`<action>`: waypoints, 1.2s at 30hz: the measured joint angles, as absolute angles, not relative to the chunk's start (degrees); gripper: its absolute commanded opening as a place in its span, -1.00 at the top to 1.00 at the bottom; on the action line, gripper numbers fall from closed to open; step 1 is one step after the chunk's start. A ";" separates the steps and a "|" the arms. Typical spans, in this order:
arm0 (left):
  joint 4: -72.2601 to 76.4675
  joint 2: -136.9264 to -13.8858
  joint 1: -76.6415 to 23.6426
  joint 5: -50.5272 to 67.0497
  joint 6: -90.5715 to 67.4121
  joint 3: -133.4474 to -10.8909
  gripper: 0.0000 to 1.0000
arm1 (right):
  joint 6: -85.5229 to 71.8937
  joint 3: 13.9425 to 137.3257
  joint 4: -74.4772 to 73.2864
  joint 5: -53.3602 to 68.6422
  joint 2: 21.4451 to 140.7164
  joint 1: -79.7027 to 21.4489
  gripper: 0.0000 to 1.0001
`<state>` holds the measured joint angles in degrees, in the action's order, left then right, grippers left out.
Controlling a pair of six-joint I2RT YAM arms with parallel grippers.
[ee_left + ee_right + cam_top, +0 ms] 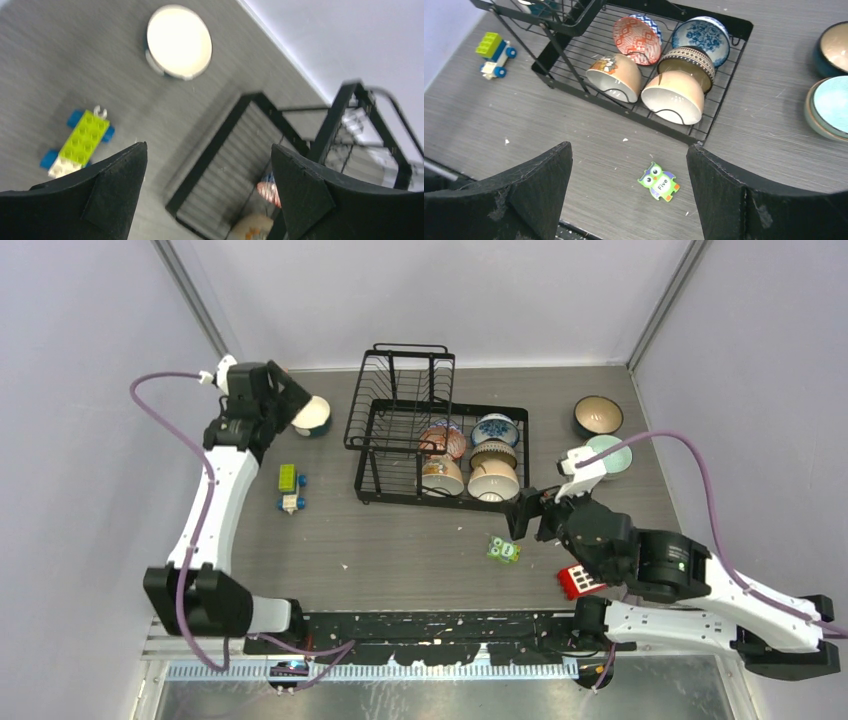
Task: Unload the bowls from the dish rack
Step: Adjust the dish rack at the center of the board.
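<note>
The black wire dish rack (pixel 440 501) stands mid-table with several bowls in its lower tray: reddish patterned (pixel 638 33), blue-patterned white (pixel 700 34), brown-banded (pixel 688 60), cream with orange (pixel 615 75) and plain cream (pixel 672 96). A dark teal bowl with a cream inside (pixel 313 416) sits left of the rack. A dark teal bowl (pixel 598 415) and a mint bowl (pixel 610 455) sit to its right. My left gripper (pixel 292 402) is open and empty above the left bowl (pixel 178 41). My right gripper (pixel 528 515) is open and empty above the table, near the rack's front right corner.
A green owl puzzle piece (pixel 659 181) lies below my right gripper. A red toy piece (pixel 580 580) lies by the right arm. Green, blue and white toy blocks (pixel 290 488) lie left of the rack. Purple walls enclose the table.
</note>
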<state>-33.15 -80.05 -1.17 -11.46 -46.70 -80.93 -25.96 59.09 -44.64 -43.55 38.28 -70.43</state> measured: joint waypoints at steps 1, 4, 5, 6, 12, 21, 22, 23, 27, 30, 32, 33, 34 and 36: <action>-33.19 -77.45 -1.85 -10.92 -47.03 -78.43 -0.90 | -25.82 59.72 -44.73 -44.49 39.75 -70.35 -0.76; -33.47 -71.24 -3.51 -9.34 -47.81 -71.40 -0.90 | -25.80 60.71 -44.60 -45.15 43.33 -68.29 -0.75; -33.74 -70.24 -3.99 -9.10 -47.92 -70.13 -0.90 | -25.85 60.88 -44.47 -44.47 44.42 -66.04 -0.75; -33.74 -68.62 -4.47 -8.78 -48.07 -67.99 -0.90 | -26.02 60.90 -44.18 -43.48 45.30 -63.07 -0.74; -36.73 -59.79 -5.96 -6.28 -49.17 -60.03 -0.90 | -30.37 60.71 -41.63 -30.39 50.57 -38.44 -0.62; -43.11 -46.94 -6.92 -3.11 -49.12 -54.04 -0.85 | -37.65 58.06 -32.84 -21.32 62.87 -22.06 -0.27; -43.99 -46.02 -7.35 -2.94 -49.12 -53.32 -0.85 | -38.24 57.63 -32.05 -21.32 64.49 -21.32 -0.25; -44.71 -45.28 -7.84 -2.90 -49.12 -52.62 -0.85 | -38.87 57.25 -31.14 -21.32 66.19 -20.64 -0.24; -46.50 -42.57 -10.17 -2.33 -49.17 -48.58 -0.84 | -40.40 56.97 -27.62 -20.88 74.00 -18.57 -0.22; -47.07 -41.45 -11.62 -1.87 -49.08 -46.06 -0.86 | -40.73 56.97 -25.69 -20.45 79.26 -17.72 -0.22; -47.05 -40.99 -12.08 -1.61 -48.95 -45.08 -0.88 | -40.71 56.97 -24.88 -20.29 81.60 -17.37 -0.21; -46.92 -40.71 -12.34 -1.43 -48.84 -44.64 -0.89 | -40.71 56.97 -24.62 -20.27 82.61 -17.17 -0.20; -46.74 -40.40 -12.45 -1.13 -48.77 -44.25 -0.90 | -40.71 56.97 -24.40 -20.23 83.44 -17.06 -0.18; -45.87 -39.44 -12.67 -0.08 -48.64 -43.22 -0.90 | -40.71 56.97 -24.03 -20.23 84.58 -16.84 -0.13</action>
<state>-45.87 -39.44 -12.67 -0.08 -48.64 -43.22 -40.71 56.97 -24.03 -20.23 84.58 -16.84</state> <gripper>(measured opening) 0.945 0.599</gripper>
